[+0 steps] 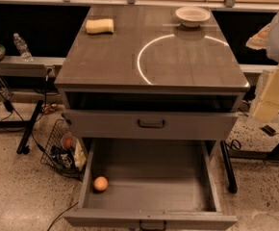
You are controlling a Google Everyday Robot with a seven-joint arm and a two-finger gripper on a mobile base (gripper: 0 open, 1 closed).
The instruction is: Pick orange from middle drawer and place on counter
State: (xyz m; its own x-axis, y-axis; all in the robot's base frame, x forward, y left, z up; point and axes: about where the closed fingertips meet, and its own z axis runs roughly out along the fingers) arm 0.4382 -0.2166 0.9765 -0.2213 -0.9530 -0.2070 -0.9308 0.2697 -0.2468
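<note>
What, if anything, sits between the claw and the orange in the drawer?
Nothing visible. The orange lies alone by the left wall of the middle drawer, open from above; the claw hangs right of the cabinet.

I see the desk (192, 57) top as glossy grey-brown wood with a plain grain. The pulled-out drawer (149, 177) looks like wood in a flat, dull grey finish. The orange (100, 183) in it has smooth skin. The bowl (192, 16) looks smooth and white. My pincer (273, 93), at the right edge beside the desk, seems pale cream plastic.
</note>
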